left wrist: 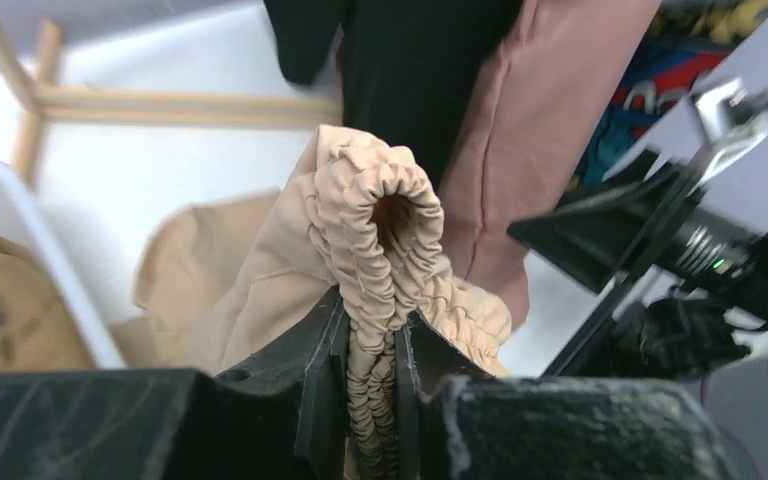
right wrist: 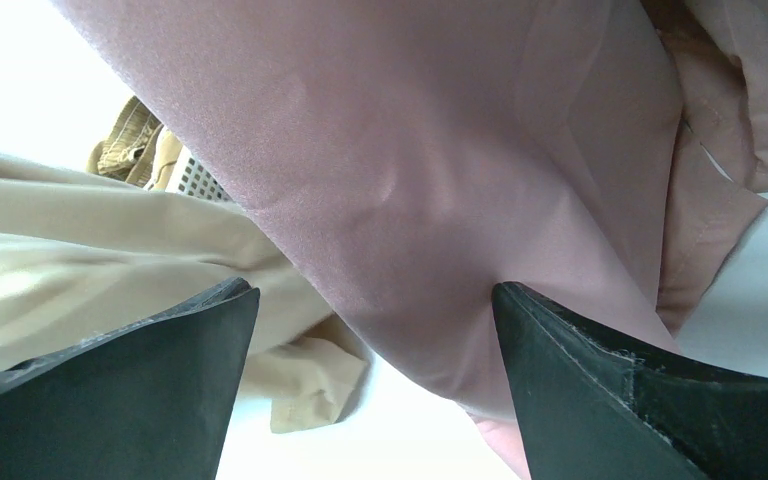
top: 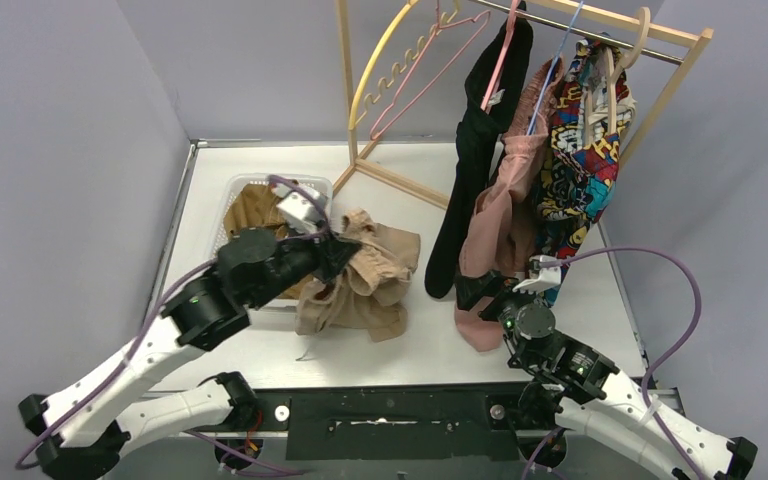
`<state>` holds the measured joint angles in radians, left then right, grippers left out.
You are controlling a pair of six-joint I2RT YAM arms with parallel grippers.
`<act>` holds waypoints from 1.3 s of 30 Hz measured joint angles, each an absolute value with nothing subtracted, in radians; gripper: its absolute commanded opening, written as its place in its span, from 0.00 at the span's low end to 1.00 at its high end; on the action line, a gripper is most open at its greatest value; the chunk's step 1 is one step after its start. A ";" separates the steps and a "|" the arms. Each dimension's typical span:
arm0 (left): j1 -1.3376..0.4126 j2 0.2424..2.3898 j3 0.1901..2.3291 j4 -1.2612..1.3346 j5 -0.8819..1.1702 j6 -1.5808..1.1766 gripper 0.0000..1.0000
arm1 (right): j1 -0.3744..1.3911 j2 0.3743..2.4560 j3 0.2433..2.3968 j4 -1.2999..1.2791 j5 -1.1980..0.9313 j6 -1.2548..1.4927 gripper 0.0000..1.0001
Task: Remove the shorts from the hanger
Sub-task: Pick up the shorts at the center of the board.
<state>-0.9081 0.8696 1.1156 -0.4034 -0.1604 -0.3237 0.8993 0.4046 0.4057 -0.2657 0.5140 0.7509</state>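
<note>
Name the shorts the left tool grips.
The beige-tan shorts, waistband pinched in the left tool; black shorts and pink shorts hang on the rack; olive-brown shorts lie in the basket.

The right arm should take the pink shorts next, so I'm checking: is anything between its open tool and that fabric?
Nothing visible. The right tool is open, with the pink shorts hanging directly ahead of its gap. The beige shorts lie off to one side, pinched in the left tool.
</note>
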 measured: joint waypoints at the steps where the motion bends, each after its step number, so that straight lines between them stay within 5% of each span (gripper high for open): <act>1: -0.908 0.899 1.084 -0.368 -0.134 -0.330 0.00 | 0.899 0.408 0.406 -0.264 0.514 0.750 0.91; 10: -0.879 1.377 0.875 -0.144 0.009 -0.436 0.04 | 0.899 0.376 0.410 -0.293 0.514 0.765 0.91; 12: -0.872 1.445 0.875 -0.129 -0.001 -0.461 0.18 | 0.899 0.354 0.410 -0.303 0.517 0.770 0.91; 15: -0.852 1.495 0.873 -0.102 -0.021 -0.499 0.55 | 0.899 0.325 0.410 -0.318 0.524 0.774 0.91; 20: -0.822 1.550 0.873 -0.065 -0.028 -0.536 0.83 | 0.899 0.307 0.410 -0.339 0.538 0.776 0.91; 35: -0.955 1.692 0.929 -0.232 -0.170 -0.498 0.83 | 0.899 0.340 0.410 -0.334 0.541 0.775 0.91; 39: -1.004 1.728 0.930 -0.189 -0.240 -0.493 0.38 | 0.899 0.349 0.410 -0.330 0.538 0.775 0.91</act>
<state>-1.0042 1.7279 0.9302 -0.1894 -0.2398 -0.4931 0.8993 0.3492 0.4099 -0.3302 0.5381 0.7746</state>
